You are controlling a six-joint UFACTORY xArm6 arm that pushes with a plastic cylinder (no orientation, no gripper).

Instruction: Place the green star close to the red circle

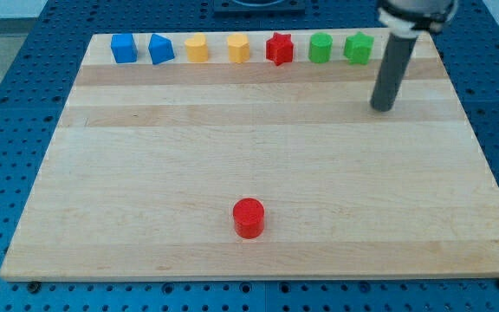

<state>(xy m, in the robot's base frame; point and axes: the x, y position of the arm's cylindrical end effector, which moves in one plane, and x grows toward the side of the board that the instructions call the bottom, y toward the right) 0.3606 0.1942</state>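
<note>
The red circle sits alone near the view's bottom, at the middle of the wooden board. Two green blocks stand in the row along the view's top: the right one looks like the green star, the left one looks rounder. My tip rests on the board a little below and to the right of the green star, not touching it. The tip is far up and to the right of the red circle.
The top row also holds, from the view's left, a blue cube, another blue block, two yellow blocks and a red star. A blue perforated table surrounds the board.
</note>
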